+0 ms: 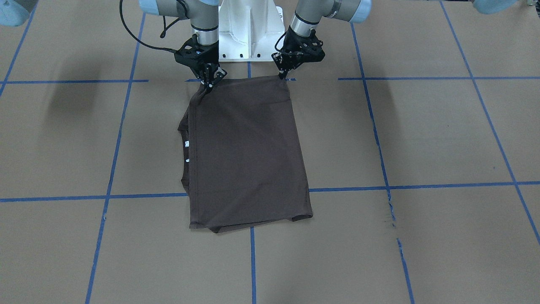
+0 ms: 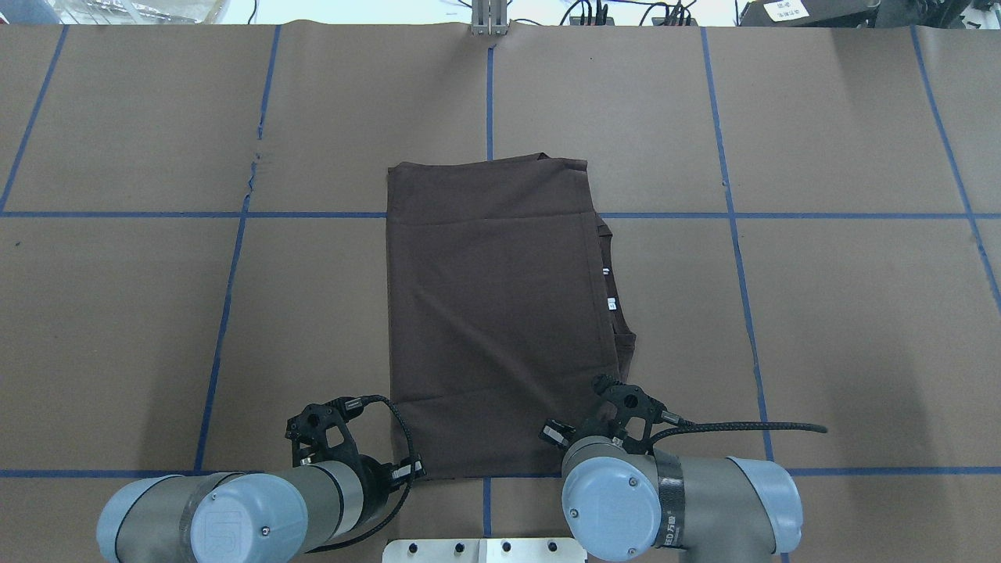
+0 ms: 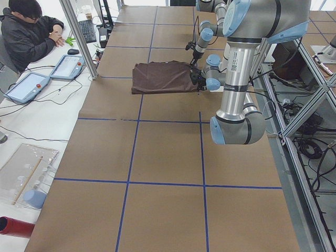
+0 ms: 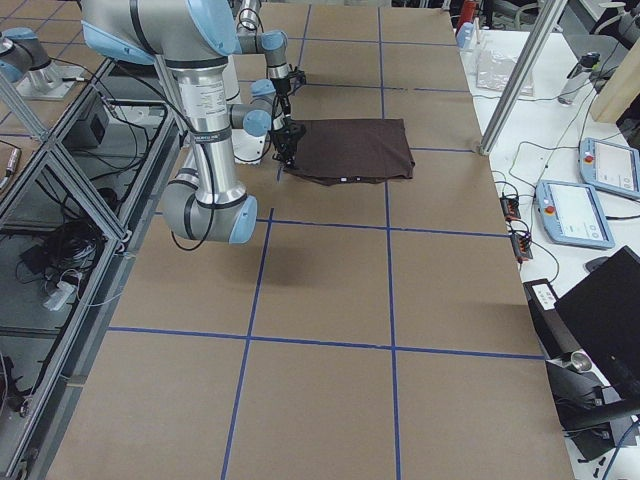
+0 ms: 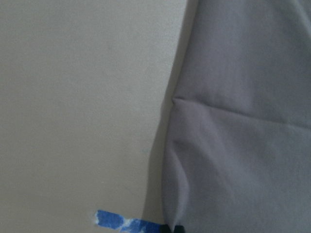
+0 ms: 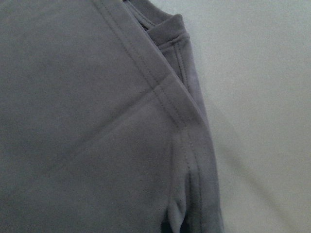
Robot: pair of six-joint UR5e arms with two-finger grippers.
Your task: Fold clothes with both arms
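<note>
Folded brown shirt (image 1: 249, 152) lying on table (image 1: 422, 135), stretching away from the fingers (image 1: 209, 79), left gripper (image 1: 282, 77) pinching one near corner, right gripper (image 1: 209, 87) pinching the other, collar (image 2: 624, 336) just beyond right gripper.

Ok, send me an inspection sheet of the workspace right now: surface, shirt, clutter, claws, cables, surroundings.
Surface: brown paper-covered table with a blue tape grid; one small tear in the covering.
Job's things: dark brown short-sleeved T-shirt folded to a rectangle, lying flat; white neck tags peek out on the robot's right.
Clutter: nothing seen on the table.
Grippers: left claw and right claw each appear shut on a near corner of the T-shirt.
Cables: black braided cable runs from the right wrist above the table; the left wrist's cable loop hangs by the shirt's corner.
Surroundings: seated person at a side desk with touchscreen pendants.
</note>
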